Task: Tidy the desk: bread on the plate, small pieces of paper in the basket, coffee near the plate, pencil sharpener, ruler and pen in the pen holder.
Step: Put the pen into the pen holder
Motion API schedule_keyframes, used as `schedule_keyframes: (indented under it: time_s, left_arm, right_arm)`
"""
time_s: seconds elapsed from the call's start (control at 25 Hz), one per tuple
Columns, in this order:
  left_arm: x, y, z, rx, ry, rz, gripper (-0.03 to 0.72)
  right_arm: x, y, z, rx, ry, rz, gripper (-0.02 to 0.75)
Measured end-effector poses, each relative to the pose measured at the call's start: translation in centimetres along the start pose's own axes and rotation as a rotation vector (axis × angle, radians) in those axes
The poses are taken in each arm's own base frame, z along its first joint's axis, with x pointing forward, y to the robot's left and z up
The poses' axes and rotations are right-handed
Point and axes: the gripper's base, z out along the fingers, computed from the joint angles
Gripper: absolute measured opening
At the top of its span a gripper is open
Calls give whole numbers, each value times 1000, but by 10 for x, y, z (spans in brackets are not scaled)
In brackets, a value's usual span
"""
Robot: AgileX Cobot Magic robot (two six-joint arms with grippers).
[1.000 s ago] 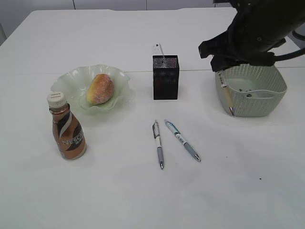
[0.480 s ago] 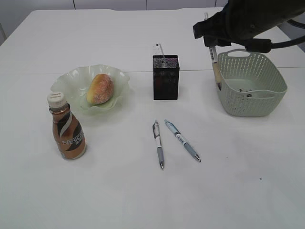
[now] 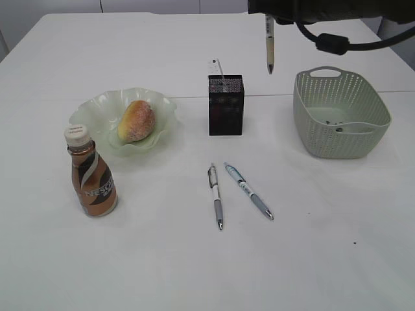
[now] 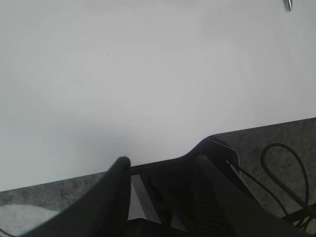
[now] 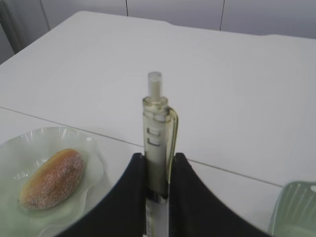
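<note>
My right gripper (image 5: 158,158) is shut on a pale pen (image 3: 269,45), which hangs upright, tip down, above and to the right of the black pen holder (image 3: 225,105). A white ruler (image 3: 215,67) sticks out of the holder. Two more pens (image 3: 215,194) (image 3: 248,190) lie in front of it. The bread (image 3: 136,120) rests on the green plate (image 3: 97,107), and the coffee bottle (image 3: 91,173) stands just in front of the plate. Small paper pieces (image 3: 334,123) lie in the basket (image 3: 340,139). My left gripper (image 4: 160,160) is open and empty at the table's near edge. The pencil sharpener is out of view.
The right arm (image 3: 324,10) stretches across the top right of the exterior view, above the basket. The white table (image 3: 194,272) runs forward from the pens. In the left wrist view a pen tip (image 4: 288,4) shows at the top right, and grey floor lies beyond the edge.
My right arm has risen from beside the basket and swung left, carrying the pen from a slant at the basket's rim to upright near the pen holder. The left gripper has not moved.
</note>
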Motion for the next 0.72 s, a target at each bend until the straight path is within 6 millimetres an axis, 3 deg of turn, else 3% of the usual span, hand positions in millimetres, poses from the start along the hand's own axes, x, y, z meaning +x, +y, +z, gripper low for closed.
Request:
schedule_keyframes:
  time_s: [0.36, 0.56, 0.72]
  left_arm:
    - [0, 0, 0, 0, 0, 0, 307]
    - [0, 0, 0, 0, 0, 0, 307]
    - [0, 0, 0, 0, 0, 0, 307]
  right_arm:
    - [17, 6, 44, -49, -207, -145, 100]
    - [37, 9, 69, -75, -244, -161, 100]
    - [40, 10, 89, -83, -279, -161, 100]
